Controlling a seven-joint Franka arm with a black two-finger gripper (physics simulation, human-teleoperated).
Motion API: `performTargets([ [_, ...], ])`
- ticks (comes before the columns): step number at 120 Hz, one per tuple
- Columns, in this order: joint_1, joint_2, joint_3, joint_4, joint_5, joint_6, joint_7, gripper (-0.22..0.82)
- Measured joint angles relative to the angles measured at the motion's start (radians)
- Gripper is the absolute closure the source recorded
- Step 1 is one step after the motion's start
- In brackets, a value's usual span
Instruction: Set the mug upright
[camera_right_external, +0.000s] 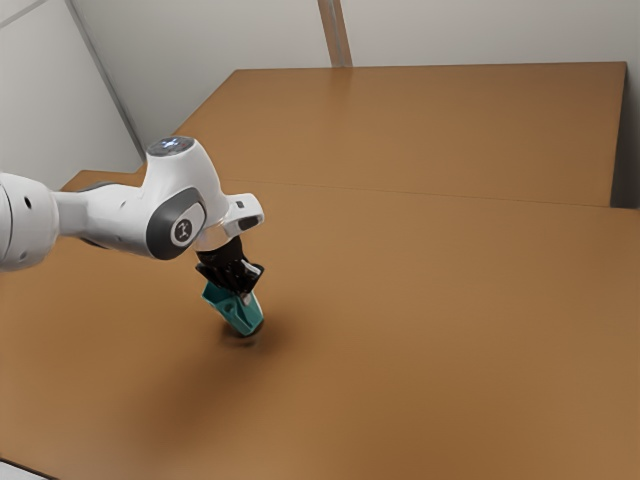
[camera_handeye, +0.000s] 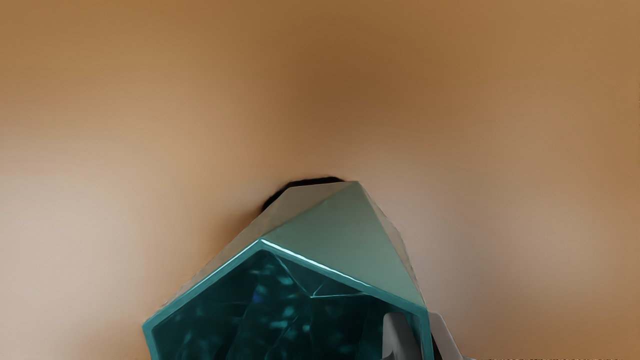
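Our one gripper (camera_right_external: 247, 296) is clamped on the wall of one tilted mug (camera_right_external: 232, 310), well apart from the far edge of one table (camera_right_external: 430, 340).

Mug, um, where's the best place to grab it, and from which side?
I'd take the rim, coming from above on the open side. The mug is tilted with its mouth facing up toward the claw, and its wall looks thin enough to pinch, one finger inside and one outside, as the claw is doing now.
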Motion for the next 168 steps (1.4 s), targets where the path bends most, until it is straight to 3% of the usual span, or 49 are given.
performTargets([
  [28, 0.001, -0.001, 0.0, 0.0, -0.016, -0.019, -0.023, 0.77],
  [65, 0.0, -0.017, 0.001, 0.002, -0.028, -0.035, -0.029, 0.37],
  [112, 0.002, -0.069, 0.007, 0.047, -0.027, -0.052, -0.027, 0.19],
  [144, 0.003, 0.096, 0.072, 0.392, -0.021, -0.217, 0.04, 0.05],
  [168, 0.01, 0.122, 0.079, 0.578, -0.021, -0.366, 0.102, 0.02],
])
